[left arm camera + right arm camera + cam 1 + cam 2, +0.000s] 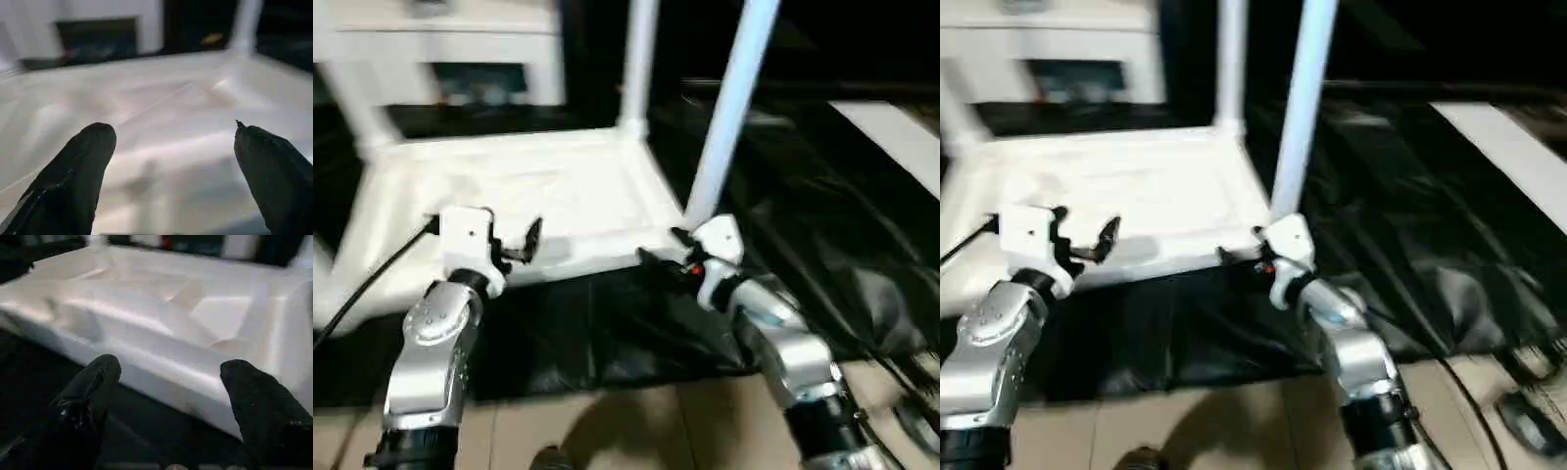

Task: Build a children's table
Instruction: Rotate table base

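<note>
White plastic children's table (538, 201) lies inverted on black sheeting (607, 333), legs pointing up. Both hands hang released at its near long edge: left hand (514, 245) at mid-edge, right hand (668, 253) nearer the corner leg (729, 108), empty.

- The two eye views look forward and down from the head, over both silver forearms, at the upturned children's table (548, 196) on the black sheet (607, 333); they share nearly the same scene, slightly offset sideways.
- The left wrist view looks along its fingers (73, 181), very near the table's pale surface.
- The right wrist view looks past its fingers (88, 396) at the table's ribbed underside and near edge, close up.
</note>
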